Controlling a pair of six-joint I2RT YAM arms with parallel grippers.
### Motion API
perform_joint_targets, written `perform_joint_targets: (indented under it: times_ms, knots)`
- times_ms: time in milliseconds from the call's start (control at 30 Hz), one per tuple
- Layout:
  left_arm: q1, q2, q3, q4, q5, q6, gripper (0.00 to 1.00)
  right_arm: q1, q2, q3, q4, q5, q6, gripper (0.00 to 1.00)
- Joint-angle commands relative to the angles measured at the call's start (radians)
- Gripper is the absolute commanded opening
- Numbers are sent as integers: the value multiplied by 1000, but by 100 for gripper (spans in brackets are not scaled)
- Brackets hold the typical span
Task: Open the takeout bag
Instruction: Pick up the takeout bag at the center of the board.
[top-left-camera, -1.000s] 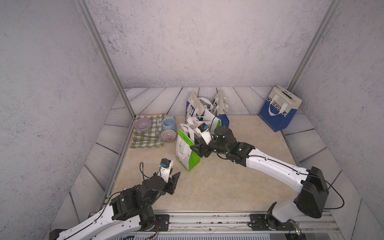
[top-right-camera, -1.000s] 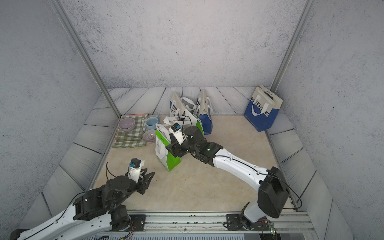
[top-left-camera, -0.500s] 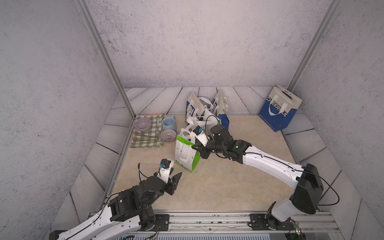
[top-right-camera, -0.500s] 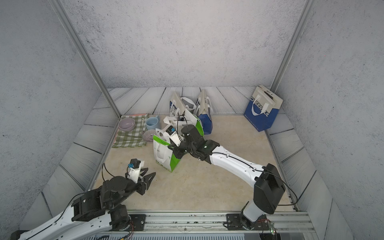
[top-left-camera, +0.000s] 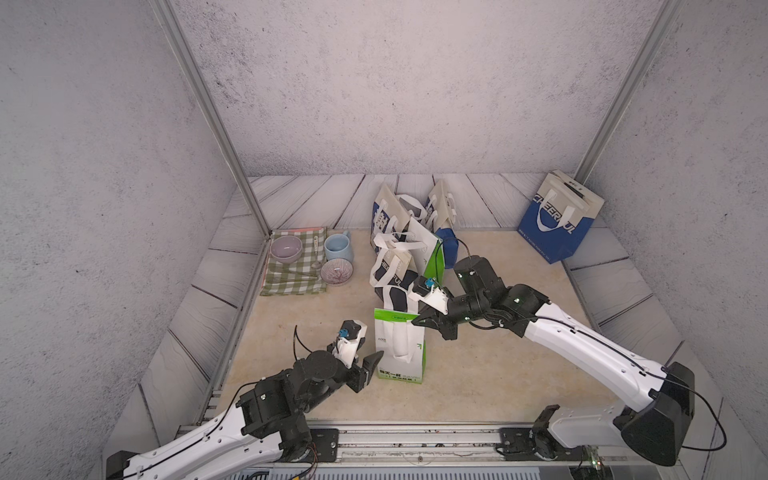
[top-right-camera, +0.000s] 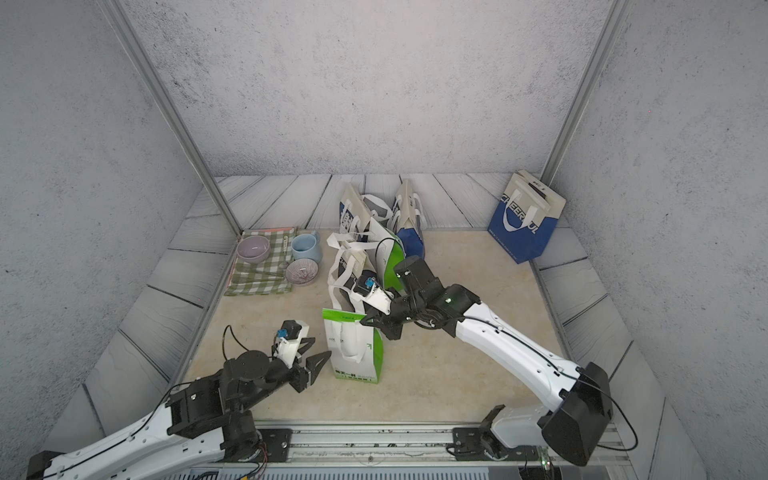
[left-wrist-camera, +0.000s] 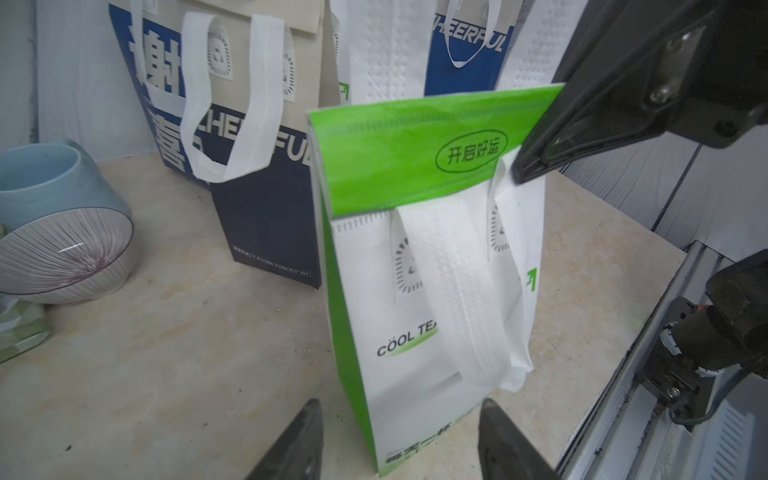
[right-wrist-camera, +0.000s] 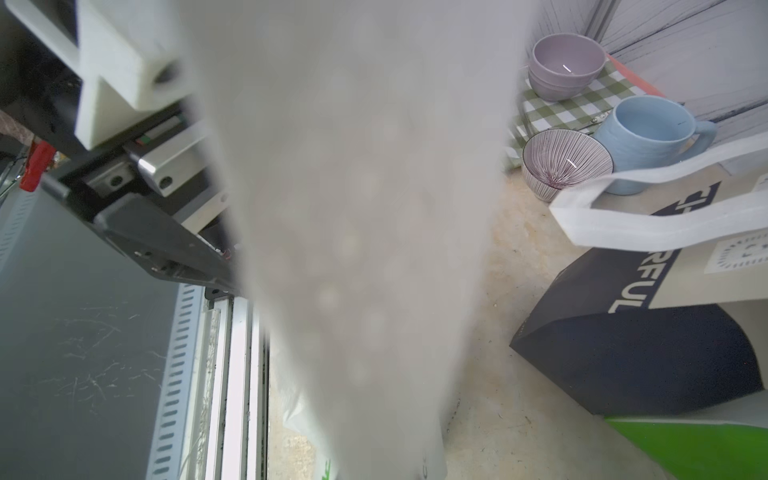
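Note:
The takeout bag (top-left-camera: 401, 351) (top-right-camera: 353, 349) is white with green sides and a green fold-over flap, and it stands upright at the front middle of the floor. My right gripper (top-left-camera: 417, 320) (top-right-camera: 366, 321) is shut on the flap's right-hand corner, as the left wrist view (left-wrist-camera: 540, 153) also shows. In the right wrist view the white bag fabric (right-wrist-camera: 353, 208) fills the middle and hides the jaws. My left gripper (top-left-camera: 368, 357) (top-right-camera: 316, 353) (left-wrist-camera: 399, 415) is open, raised beside the bag's left side and holding nothing.
Several other bags crowd behind: a navy one (top-left-camera: 395, 286), a green-and-white one (top-left-camera: 430, 253), blue-and-beige ones (top-left-camera: 388, 212), and a blue one (top-left-camera: 555, 226) at the back right. A check cloth (top-left-camera: 291, 282) carries a lilac bowl (top-left-camera: 286, 248); a mug (top-left-camera: 337, 247) and striped bowl (top-left-camera: 336, 272) sit at its right edge.
My right gripper shut on the bag's flap and drew the bag away from the cluster toward the front. My left gripper opened wider and now sits next to the bag.

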Motion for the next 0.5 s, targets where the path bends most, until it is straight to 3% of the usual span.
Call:
perform_joint_targets:
  times_ms: [0, 300, 367, 467]
  knots:
    - [5, 5, -36, 103, 62, 21, 60, -26, -31, -12, -31, -84, -70, 0]
    - [5, 71, -101, 243, 49, 45, 60, -92, -30, -5, -89, -138, -135, 20]
    - [5, 101, -109, 281, 52, 62, 60, -94, -32, -3, -89, -142, -141, 33]
    - [6, 125, -134, 348, 49, 87, 61, -98, -48, -18, -74, -127, -131, 45]
